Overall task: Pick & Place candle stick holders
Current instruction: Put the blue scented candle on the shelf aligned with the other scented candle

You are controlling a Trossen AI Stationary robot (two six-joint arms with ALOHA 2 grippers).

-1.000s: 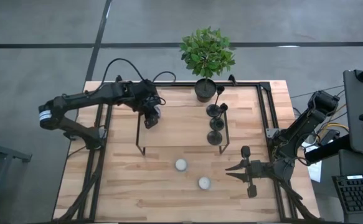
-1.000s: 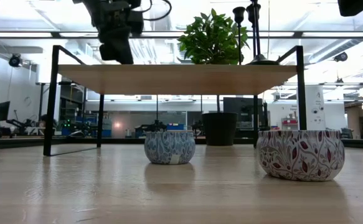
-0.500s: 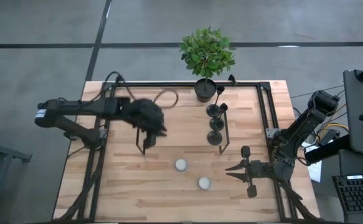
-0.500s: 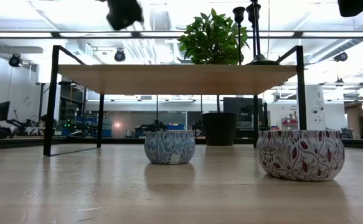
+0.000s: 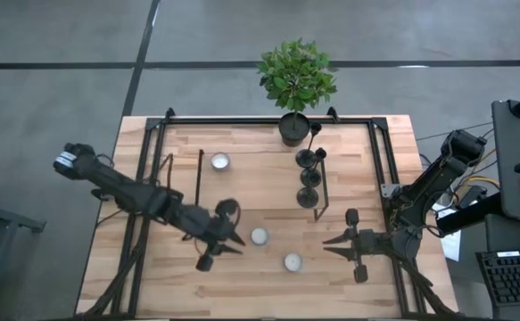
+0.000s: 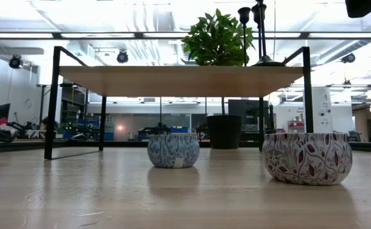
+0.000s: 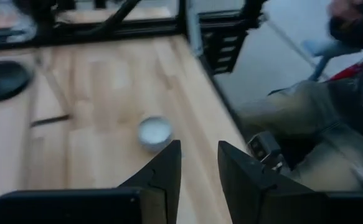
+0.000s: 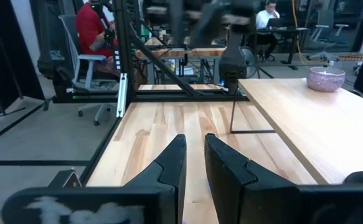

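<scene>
Both grippers, left (image 5: pixel 233 241) and right (image 5: pixel 331 247), seem parted and empty; candle stick holders (image 5: pixel 309 175) stand untouched

The table (image 5: pixel 260 276) is looking like pale wood planks, smooth, with a soft shine in the low view. The little shelf (image 6: pixel 185 81) is showing a wood top on thin black metal legs. The candle stick holders (image 5: pixel 309 178) are looking like dark, matt metal. The candle tins (image 6: pixel 307 158) are looking smooth and a bit glossy, with leaf patterns. Both grippers' fingers (image 8: pixel 169 165) are looking like matt black plastic.
</scene>
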